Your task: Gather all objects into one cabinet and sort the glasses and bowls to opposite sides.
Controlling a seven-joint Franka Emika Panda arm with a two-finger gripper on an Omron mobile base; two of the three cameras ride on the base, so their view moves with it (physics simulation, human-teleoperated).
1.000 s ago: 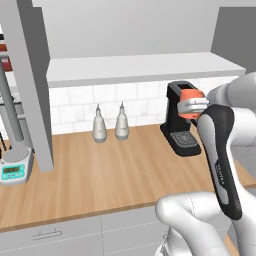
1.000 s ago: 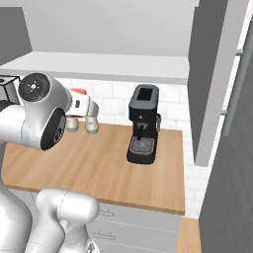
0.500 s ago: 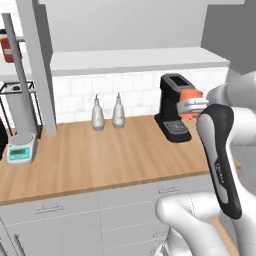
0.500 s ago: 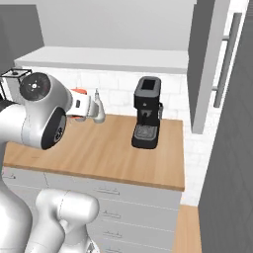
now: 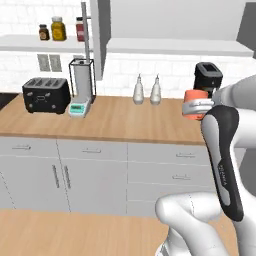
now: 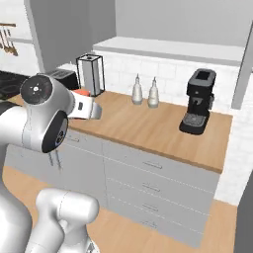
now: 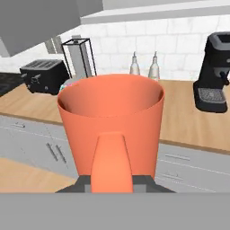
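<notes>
Wooden surface (image 5: 125, 120) runs along the white-tiled wall, and I hang well in front of it with one short opaque orange cup (image 7: 111, 126) pinched in my jaws, upright, mouth open. That cup sits right at my gripper (image 5: 198, 107), so the coming move turns on the cabinet: its white shelf floor (image 5: 175, 46) lies above and beyond the cup, so I judge I must lift and reach forward. Counted: one cup, two grey shakers (image 5: 147, 90), one black coffee machine (image 6: 197, 101), one black toaster (image 5: 46, 95).

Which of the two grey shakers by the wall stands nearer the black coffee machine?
The right shaker, nearer the coffee machine; the left shaker stands toward the toaster.
</notes>
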